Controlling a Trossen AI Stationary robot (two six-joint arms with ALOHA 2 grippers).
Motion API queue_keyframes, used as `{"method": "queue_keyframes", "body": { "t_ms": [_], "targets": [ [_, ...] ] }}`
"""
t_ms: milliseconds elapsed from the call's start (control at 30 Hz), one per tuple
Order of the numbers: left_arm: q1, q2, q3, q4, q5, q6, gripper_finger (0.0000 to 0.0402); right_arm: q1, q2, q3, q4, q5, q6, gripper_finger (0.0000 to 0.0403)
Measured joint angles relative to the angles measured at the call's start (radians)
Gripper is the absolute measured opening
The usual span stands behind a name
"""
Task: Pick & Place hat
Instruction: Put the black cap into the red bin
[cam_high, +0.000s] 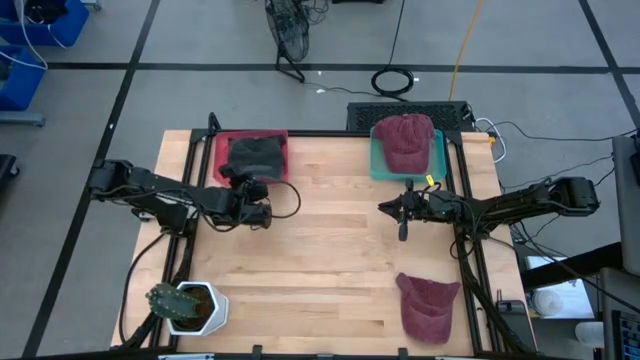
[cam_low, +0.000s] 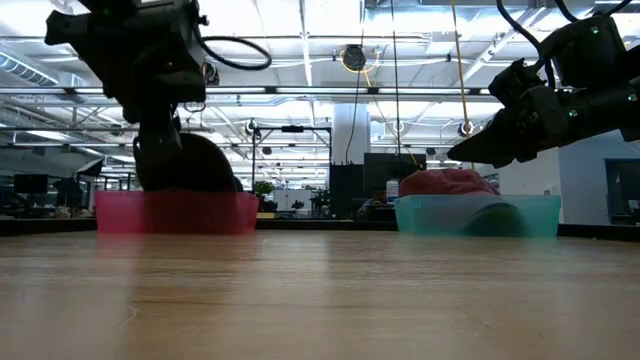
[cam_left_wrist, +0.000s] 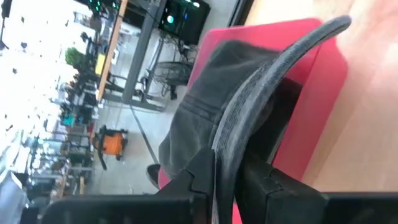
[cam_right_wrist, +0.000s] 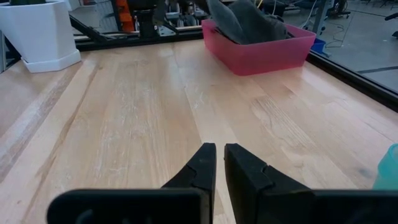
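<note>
Gripping the dark hat's (cam_high: 254, 157) brim edgewise, left tool (cam_high: 262, 188) sits just beside the red bin (cam_high: 222, 150), hat body inside it. Risk judged: thin brim slipping out, or dragging on the bin wall. Hat's long axis along the bin, brim toward surface (cam_high: 330, 250) centre. Right tool (cam_high: 402, 212) nearly closed, empty, well apart.

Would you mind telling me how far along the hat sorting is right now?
Done: a dark grey hat lies in the red bin, and a maroon cap lies in the teal bin. In hand: the dark grey hat's brim, in the left gripper beside the red bin, and the right gripper is shut and empty over bare wood. Left: a second maroon cap lies on the wooden table.
</note>
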Motion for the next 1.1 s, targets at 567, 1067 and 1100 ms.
{"method": "queue_keyframes", "body": {
  "t_ms": [567,1067,1100],
  "targets": [
    [0.173,0.000,-0.055,0.077,0.132,-0.016,0.0090,0.000,0.000,0.000,0.000,0.000,-0.001,0.0023],
    [0.139,-0.015,-0.027,0.076,0.246,0.047,0.0165,0.000,0.000,0.000,0.000,0.000,-0.006,0.0023],
    [0.125,-0.017,-0.014,0.051,0.257,0.032,0.0165,0.000,0.000,0.000,0.000,0.000,-0.006,0.0023]
  ]
}}
